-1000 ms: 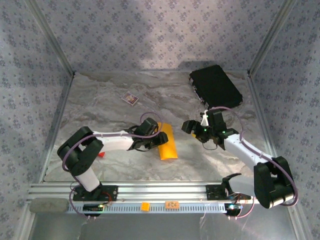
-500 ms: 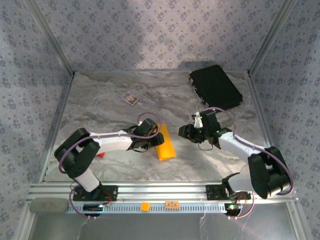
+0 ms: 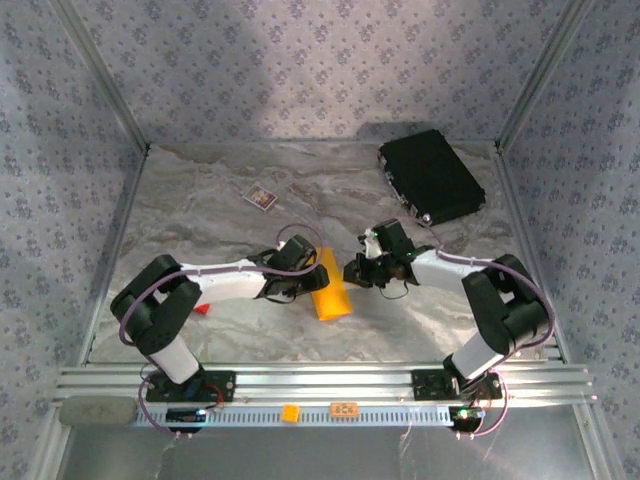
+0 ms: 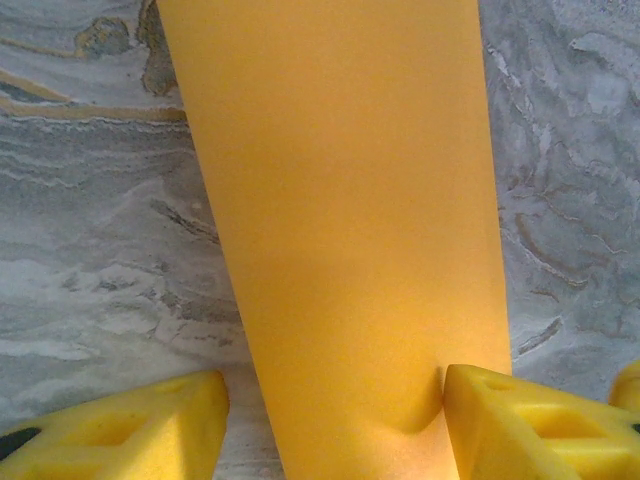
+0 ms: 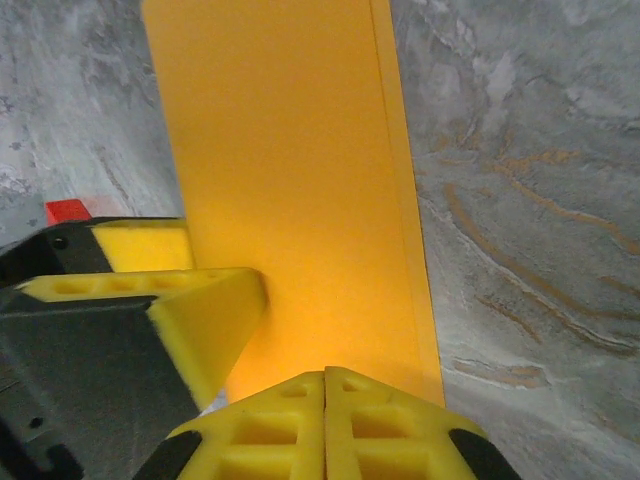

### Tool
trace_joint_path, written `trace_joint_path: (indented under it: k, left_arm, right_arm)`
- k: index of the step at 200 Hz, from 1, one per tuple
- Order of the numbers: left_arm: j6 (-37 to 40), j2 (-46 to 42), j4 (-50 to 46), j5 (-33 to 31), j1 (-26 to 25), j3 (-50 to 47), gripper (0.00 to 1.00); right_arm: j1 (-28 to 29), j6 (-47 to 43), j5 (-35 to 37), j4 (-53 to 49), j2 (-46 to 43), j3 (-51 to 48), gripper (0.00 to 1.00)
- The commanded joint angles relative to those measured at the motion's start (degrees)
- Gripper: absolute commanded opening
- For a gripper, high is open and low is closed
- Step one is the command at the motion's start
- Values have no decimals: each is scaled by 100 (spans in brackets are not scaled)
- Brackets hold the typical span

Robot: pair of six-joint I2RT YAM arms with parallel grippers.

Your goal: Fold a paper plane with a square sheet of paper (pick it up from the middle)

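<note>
The square sheet of paper (image 3: pixel 332 286) lies folded into a long orange-yellow strip on the marble table (image 3: pixel 200 220). My left gripper (image 3: pixel 300 276) is at its left edge. In the left wrist view this gripper (image 4: pixel 335 432) is open and straddles the paper (image 4: pixel 340 200); its right fingertip (image 4: pixel 530 420) dents the paper's edge. My right gripper (image 3: pixel 353 272) is at the strip's right edge. In the right wrist view the right gripper (image 5: pixel 325 415) is shut, pads together with nothing seen between them, tips over the near end of the paper (image 5: pixel 290 180).
A black case (image 3: pixel 432 177) sits at the back right and a small card (image 3: pixel 260 197) at the back left. A small red block (image 3: pixel 203 309) lies near the left arm's elbow, also seen as a red block (image 5: pixel 68 210) from the right wrist. Patterned walls enclose the table.
My right gripper has swung left up to the paper's right edge and closed from open to shut. The left gripper has stayed at the paper.
</note>
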Motion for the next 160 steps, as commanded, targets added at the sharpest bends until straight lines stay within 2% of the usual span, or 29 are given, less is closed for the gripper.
trace_joint_path:
  k: [1, 56, 117, 150, 160]
  left_arm:
    - [14, 315, -179, -67, 73, 3, 60]
    - [23, 440, -117, 8, 76, 43, 60]
    - [83, 176, -49, 22, 77, 14, 62]
    - [83, -504, 276, -29, 134, -228, 81]
    - [130, -726, 347, -39, 194, -311, 92]
  right_arm:
    - [96, -167, -109, -130, 242, 263, 6]
    - [179, -195, -164, -110, 654, 403, 6]
    - [201, -24, 365, -624, 1014, 389, 5]
    - [224, 933, 608, -240, 864, -52, 4]
    - [254, 1268, 643, -10, 809, -206, 4]
